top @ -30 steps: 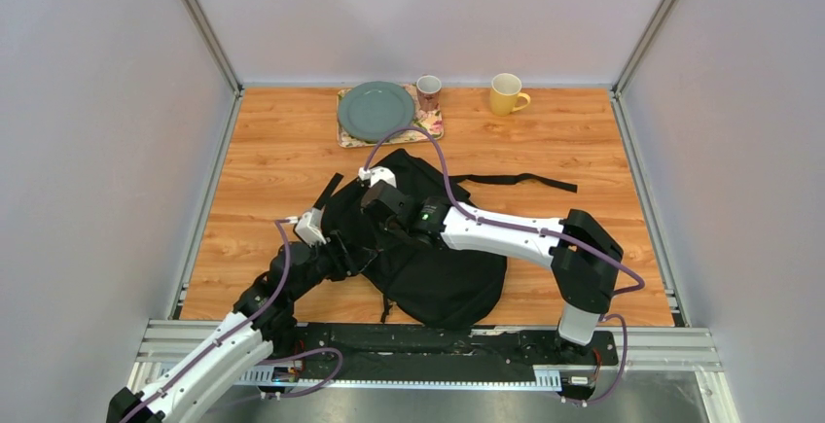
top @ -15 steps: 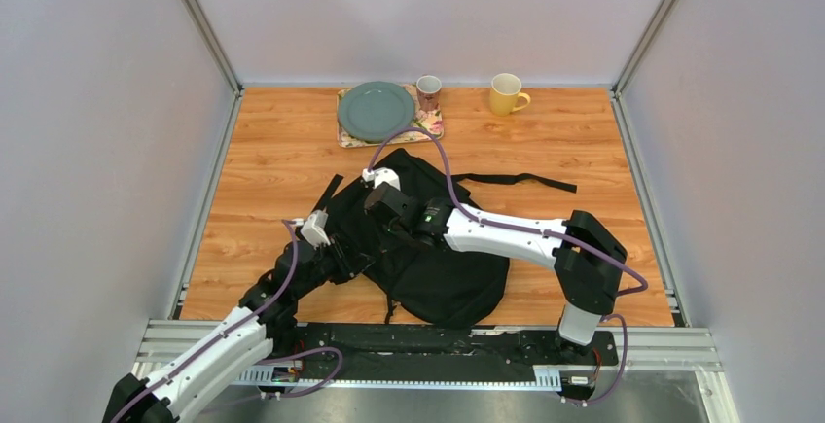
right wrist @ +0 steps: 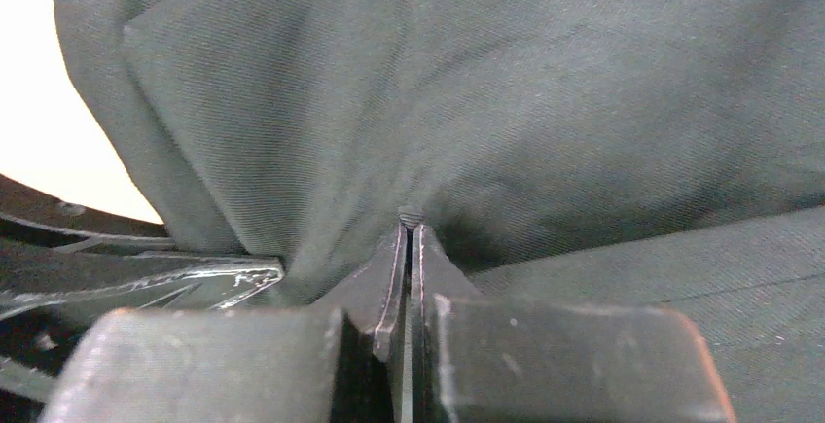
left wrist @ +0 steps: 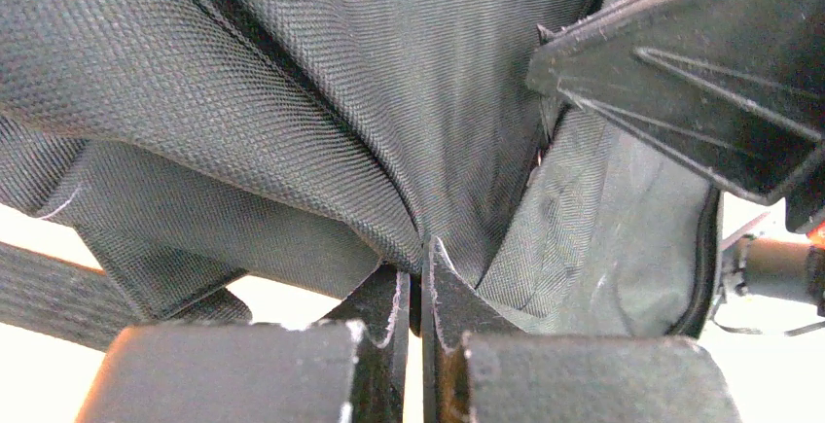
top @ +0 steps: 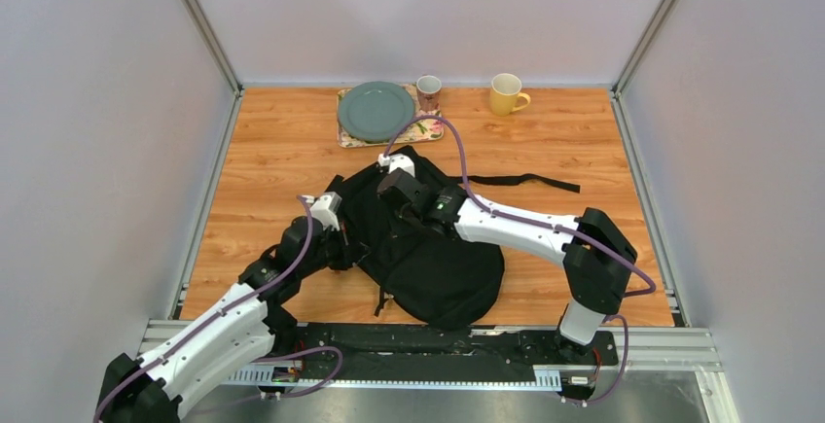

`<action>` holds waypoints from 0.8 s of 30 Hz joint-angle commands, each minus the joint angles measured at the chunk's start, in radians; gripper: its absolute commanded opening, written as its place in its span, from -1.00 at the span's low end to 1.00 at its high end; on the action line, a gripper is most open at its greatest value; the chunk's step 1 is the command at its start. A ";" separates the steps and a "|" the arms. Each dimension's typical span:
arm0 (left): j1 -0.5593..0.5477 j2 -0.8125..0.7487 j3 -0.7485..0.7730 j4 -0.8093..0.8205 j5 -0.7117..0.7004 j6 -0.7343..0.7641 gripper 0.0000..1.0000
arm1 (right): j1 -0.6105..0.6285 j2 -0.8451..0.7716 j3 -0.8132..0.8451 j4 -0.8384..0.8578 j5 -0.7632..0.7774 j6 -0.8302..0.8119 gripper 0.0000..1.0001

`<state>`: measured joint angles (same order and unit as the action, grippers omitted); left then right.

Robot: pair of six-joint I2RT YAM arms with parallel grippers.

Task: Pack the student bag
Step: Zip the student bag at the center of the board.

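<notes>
The student bag (top: 438, 267), a black fabric backpack, lies in the middle of the wooden table, and one long strap (top: 520, 180) trails off to the right. My left gripper (top: 346, 246) is at the bag's left edge. In the left wrist view that left gripper (left wrist: 420, 256) is shut on a fold of the bag's woven fabric (left wrist: 321, 102). My right gripper (top: 397, 201) is over the bag's far upper part. The right wrist view shows this gripper (right wrist: 409, 224) shut on a bunched pinch of bag cloth (right wrist: 467, 102). The bag's opening and inside are hidden.
At the back of the table a grey-green plate (top: 376, 110) sits on a floral mat (top: 431, 128), with a small cup (top: 428, 87) beside it and a yellow mug (top: 506, 93) further right. Grey walls close in both sides. A metal rail (top: 428, 340) runs along the near edge.
My left gripper has shut on the bag's left edge. My right gripper has moved slightly away from the near edge and to the right, drawing the top of the bag with it.
</notes>
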<state>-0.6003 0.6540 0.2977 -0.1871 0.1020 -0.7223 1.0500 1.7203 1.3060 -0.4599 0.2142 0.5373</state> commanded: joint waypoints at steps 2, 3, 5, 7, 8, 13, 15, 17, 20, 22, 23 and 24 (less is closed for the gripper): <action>0.031 0.035 0.118 -0.107 -0.007 0.245 -1.00 | -0.050 -0.053 0.001 0.033 0.021 -0.022 -1.00; 0.037 0.041 0.119 -0.110 0.020 0.259 -1.00 | -0.064 -0.053 -0.001 0.033 0.021 -0.023 -1.00; 0.059 0.050 0.127 -0.126 0.042 0.290 -1.00 | -0.076 -0.057 -0.005 0.035 0.019 -0.020 -1.00; 0.077 0.061 0.133 -0.138 0.096 0.311 -1.00 | -0.099 -0.065 -0.016 0.049 0.008 -0.016 -1.00; 0.094 0.067 0.133 -0.138 0.117 0.325 -1.00 | -0.100 -0.065 -0.017 0.053 0.004 -0.019 -1.00; 0.145 0.061 0.142 -0.143 0.200 0.354 -1.00 | -0.133 -0.068 -0.017 0.053 -0.003 -0.031 -1.00; 0.180 0.068 0.152 -0.155 0.238 0.366 -1.00 | -0.137 -0.067 -0.021 0.050 0.010 -0.042 -1.00; 0.201 0.073 0.162 -0.160 0.261 0.373 -1.00 | -0.143 -0.067 -0.024 0.047 0.011 -0.045 -1.00; 0.246 0.081 0.172 -0.157 0.304 0.379 -1.00 | -0.150 -0.074 -0.033 0.050 0.001 -0.045 -1.00; 0.276 0.099 0.184 -0.147 0.347 0.374 -1.00 | -0.150 -0.082 -0.045 0.066 -0.024 -0.039 -1.00; 0.281 0.110 0.190 -0.146 0.360 0.371 -1.00 | -0.150 -0.085 -0.051 0.072 -0.036 -0.036 -1.00; 0.286 0.140 0.199 -0.150 0.363 0.374 -1.00 | -0.150 -0.088 -0.059 0.087 -0.068 -0.025 -1.00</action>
<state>-0.3500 0.7513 0.4240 -0.3260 0.3889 -0.3985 0.9203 1.6939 1.2652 -0.4332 0.1570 0.5228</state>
